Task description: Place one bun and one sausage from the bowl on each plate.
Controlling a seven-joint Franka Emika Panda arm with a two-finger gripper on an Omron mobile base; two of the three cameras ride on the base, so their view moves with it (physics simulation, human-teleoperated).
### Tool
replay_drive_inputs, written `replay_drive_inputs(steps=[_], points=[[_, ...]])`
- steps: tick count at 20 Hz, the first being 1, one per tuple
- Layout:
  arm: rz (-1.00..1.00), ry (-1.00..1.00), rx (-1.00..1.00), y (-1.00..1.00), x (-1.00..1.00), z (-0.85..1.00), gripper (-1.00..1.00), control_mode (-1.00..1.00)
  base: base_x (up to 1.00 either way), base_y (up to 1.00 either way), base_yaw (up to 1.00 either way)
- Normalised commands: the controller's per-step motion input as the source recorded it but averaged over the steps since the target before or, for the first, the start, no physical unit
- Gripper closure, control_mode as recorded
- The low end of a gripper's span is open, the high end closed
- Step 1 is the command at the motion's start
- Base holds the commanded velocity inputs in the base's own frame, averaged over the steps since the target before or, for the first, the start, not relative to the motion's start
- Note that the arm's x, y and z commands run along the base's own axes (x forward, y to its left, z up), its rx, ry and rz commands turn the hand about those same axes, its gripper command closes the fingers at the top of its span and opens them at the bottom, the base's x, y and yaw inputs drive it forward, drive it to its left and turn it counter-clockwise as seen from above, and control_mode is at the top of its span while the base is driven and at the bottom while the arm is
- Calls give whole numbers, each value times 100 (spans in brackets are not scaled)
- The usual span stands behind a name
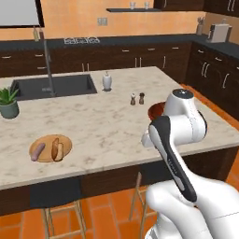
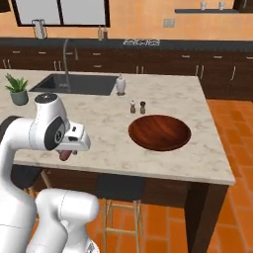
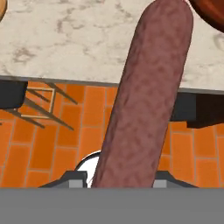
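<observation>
Jaws clamped on a sausage (image 3: 146, 96), which sticks straight out between them, held over the near desk (image 2: 104, 138) edge, left of the bowl (image 2: 159, 132). Tan plate (image 1: 65, 144) has bun plus sausage.

No text, label, brand, number or sign can be read anywhere in these pictures. The white bottle (image 1: 107, 80) on the far part of the island counter (image 1: 102, 121) has a plain face, and the small shakers (image 2: 137, 107) near it bear no readable marks.
</observation>
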Motion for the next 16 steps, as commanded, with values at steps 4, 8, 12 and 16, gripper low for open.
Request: replay_drive_inputs(steps=[4, 8, 12, 16], points=[[0, 0, 0, 0, 0, 0, 100, 100, 0, 100, 5], [0, 0, 0, 0, 0, 0, 100, 100, 3, 100, 1], [0, 0, 0, 0, 0, 0, 100, 100, 18, 100, 0], [0, 0, 0, 0, 0, 0, 100, 100, 27, 100, 0]])
